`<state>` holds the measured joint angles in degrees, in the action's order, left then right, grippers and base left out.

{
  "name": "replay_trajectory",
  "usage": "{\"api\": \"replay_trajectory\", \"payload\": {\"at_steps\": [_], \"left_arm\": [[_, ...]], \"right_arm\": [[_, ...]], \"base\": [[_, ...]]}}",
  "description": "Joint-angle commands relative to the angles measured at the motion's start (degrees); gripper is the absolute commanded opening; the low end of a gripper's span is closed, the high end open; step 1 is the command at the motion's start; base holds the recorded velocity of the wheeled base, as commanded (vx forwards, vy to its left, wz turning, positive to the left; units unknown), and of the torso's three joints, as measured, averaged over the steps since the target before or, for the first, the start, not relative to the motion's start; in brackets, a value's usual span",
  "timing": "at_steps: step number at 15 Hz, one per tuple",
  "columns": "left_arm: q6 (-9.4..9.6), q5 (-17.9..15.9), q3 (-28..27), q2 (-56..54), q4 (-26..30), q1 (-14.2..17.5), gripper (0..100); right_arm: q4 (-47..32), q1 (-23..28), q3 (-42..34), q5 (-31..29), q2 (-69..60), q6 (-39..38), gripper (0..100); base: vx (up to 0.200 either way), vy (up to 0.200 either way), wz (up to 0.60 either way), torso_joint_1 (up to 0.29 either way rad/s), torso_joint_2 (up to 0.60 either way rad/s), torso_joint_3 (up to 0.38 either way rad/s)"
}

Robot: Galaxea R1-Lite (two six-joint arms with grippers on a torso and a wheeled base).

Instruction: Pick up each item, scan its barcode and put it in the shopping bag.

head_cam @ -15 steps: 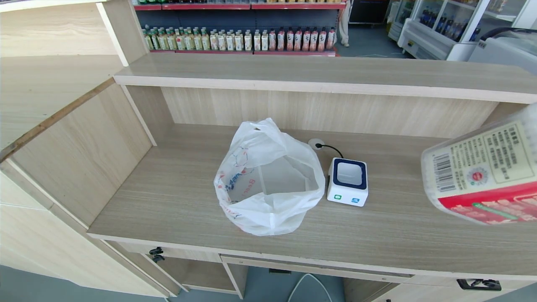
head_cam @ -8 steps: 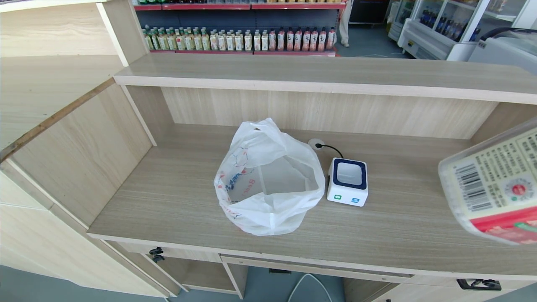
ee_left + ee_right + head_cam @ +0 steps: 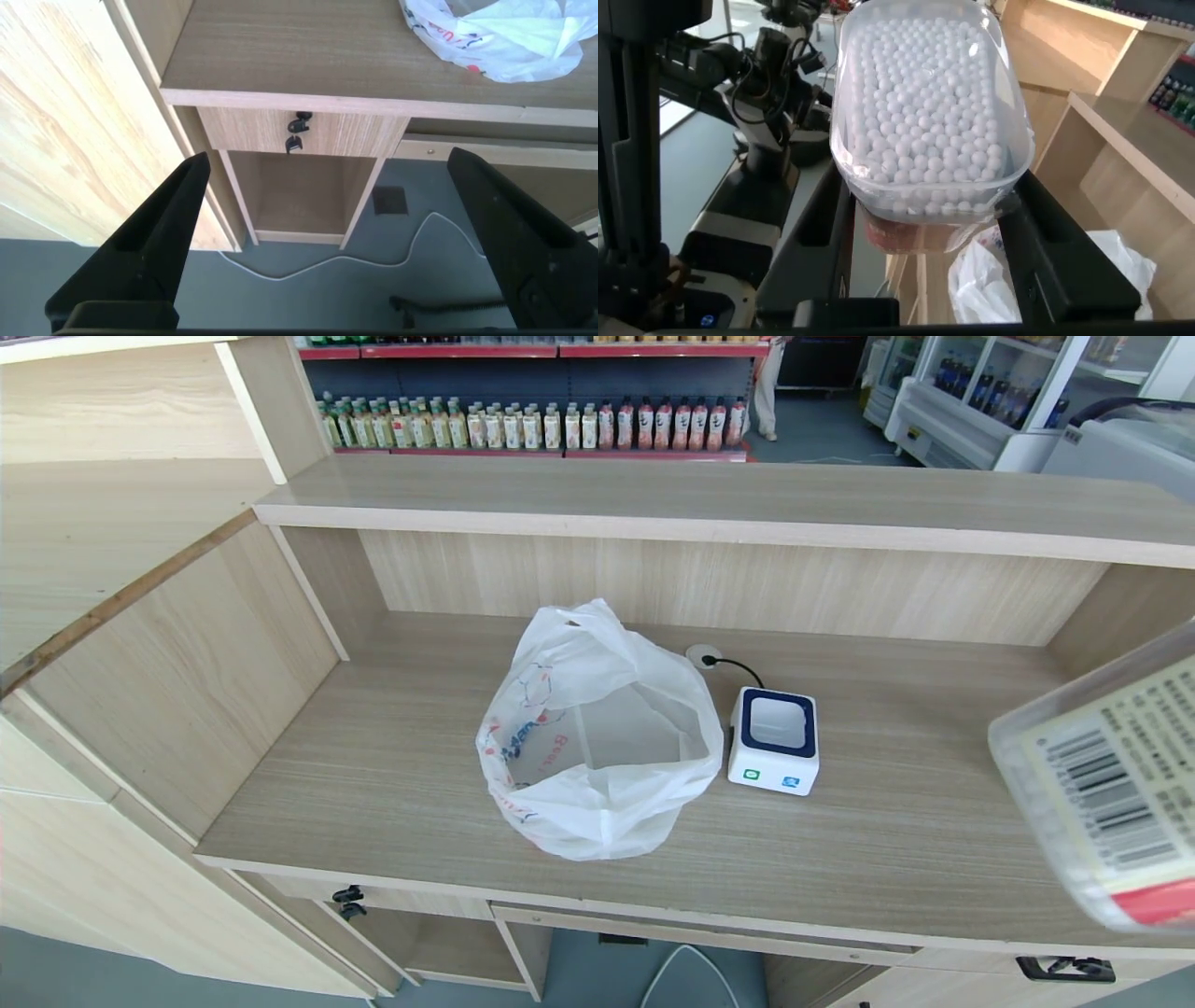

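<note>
Between the right jaws, clamped against its sides, a clear plastic tub (image 3: pixel 924 103) of small white balls is held up to the right of the scanner (image 3: pixel 774 739), with its barcode label turned toward the head camera. Left jaws hang spread wide with nothing between them, low before the front edge of the tabletop (image 3: pixel 887 840), above the floor. On the tabletop a white shopping bag (image 3: pixel 597 737) stands open, with the small white scanner just beside it and well apart from the tub.
</note>
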<state>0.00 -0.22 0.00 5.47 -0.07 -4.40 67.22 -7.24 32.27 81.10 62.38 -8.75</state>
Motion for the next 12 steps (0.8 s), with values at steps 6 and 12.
{"api": "replay_trajectory", "payload": {"at_steps": [6, 12], "left_arm": [[0.00, -0.04, 0.00, -0.02, -0.01, 0.01, 100], [0.00, -0.04, 0.00, -0.02, -0.01, 0.01, 100]], "right_arm": [[-0.07, -1.90, 4.29, 0.02, 1.87, -1.62, 0], [2.13, -2.95, 4.65, -0.42, 6.09, 1.55, 0]], "base": [[0.000, 0.000, 0.00, 0.000, 0.00, 0.000], [0.000, 0.000, 0.00, 0.000, 0.00, 0.000]]}}
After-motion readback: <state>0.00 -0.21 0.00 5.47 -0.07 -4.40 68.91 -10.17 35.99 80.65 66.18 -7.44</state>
